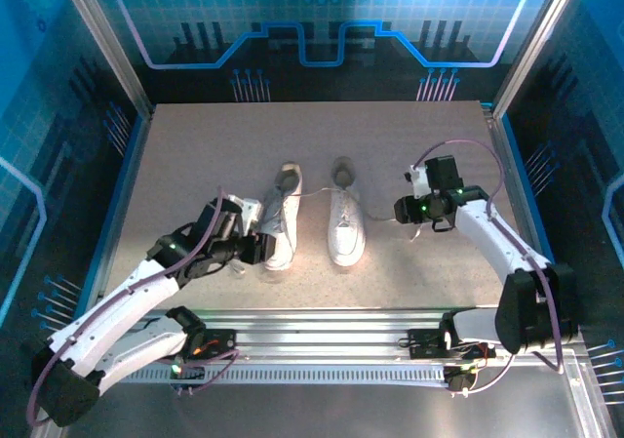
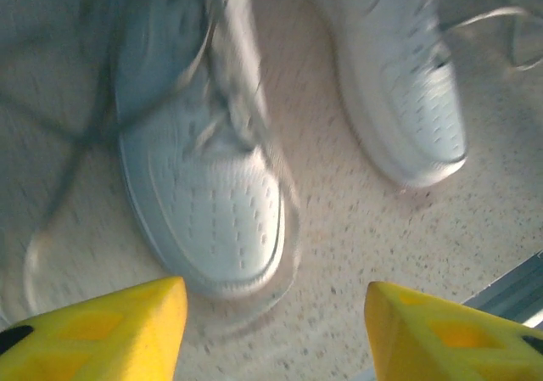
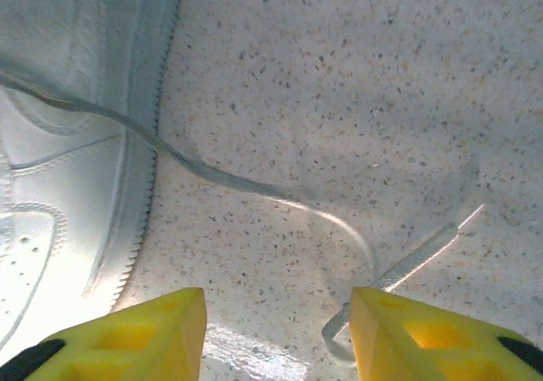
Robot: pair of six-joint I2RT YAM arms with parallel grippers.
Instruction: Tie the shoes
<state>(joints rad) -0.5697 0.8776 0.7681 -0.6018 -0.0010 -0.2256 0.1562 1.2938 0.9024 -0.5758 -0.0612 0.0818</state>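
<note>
1. The left gripper [image 1: 252,246] hovers at the near-left side of the left shoe [image 1: 281,225]. Its yellow fingers [image 2: 119,326] are spread apart with nothing between them. They face the toe, probably so the arm can reach up the shoe toward the lacing.
2. The left shoe lies on the surface [image 1: 195,155] with its toe near and its heel opening far, leaning slightly to the left. Its laces [image 2: 227,75] look slack over the tongue. That wrist view is blurred, so I cannot tell whether any knot has begun.
3. The right shoe [image 1: 345,225] lies just beside it, apart and roughly parallel, toe near. With both shoes set centrally, each arm seems to have one shoe within reach.
4. A loose lace [image 3: 254,186] leaves the right shoe's side and trails rightward across the surface. It bends back on itself close to one finger [image 3: 424,334] of the right arm. This shoe appears untied.
5. The right gripper [image 1: 403,211] hovers just right of the right shoe, jaws apart and holding nothing. The lace's bend lies at the edge of the gap, so it seems placed to pinch that strand.
</note>
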